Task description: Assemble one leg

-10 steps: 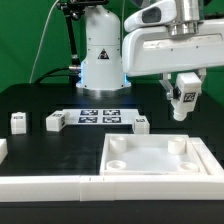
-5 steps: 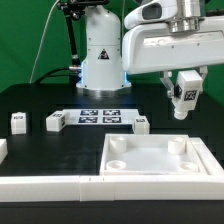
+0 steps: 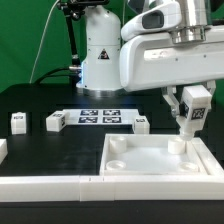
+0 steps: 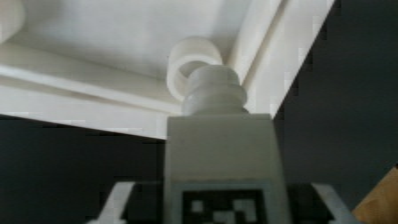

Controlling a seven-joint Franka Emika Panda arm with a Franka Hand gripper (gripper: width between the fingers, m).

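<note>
My gripper [image 3: 189, 108] is shut on a white leg [image 3: 191, 113] with a black-and-white tag on its face. It holds the leg tilted, tip down, just above the far right corner of the large white panel [image 3: 150, 160]. In the wrist view the leg [image 4: 221, 140] fills the middle, its round tip just short of a round corner socket [image 4: 192, 62] of the panel [image 4: 80, 70]. The fingers [image 4: 121, 200] flank the leg's tagged end. Three more legs lie on the table: one [image 3: 18, 121] at the exterior view's left, one [image 3: 55, 120] beside it, one [image 3: 142, 124] near the panel.
The marker board [image 3: 98, 117] lies on the black table behind the panel. The robot's white base [image 3: 100, 55] stands at the back. A long white rail [image 3: 50, 185] runs along the front edge, touching the panel's front side.
The gripper has moved with the leg toward the exterior view's right and down, from above the table behind the panel to just over the panel's far right corner.
</note>
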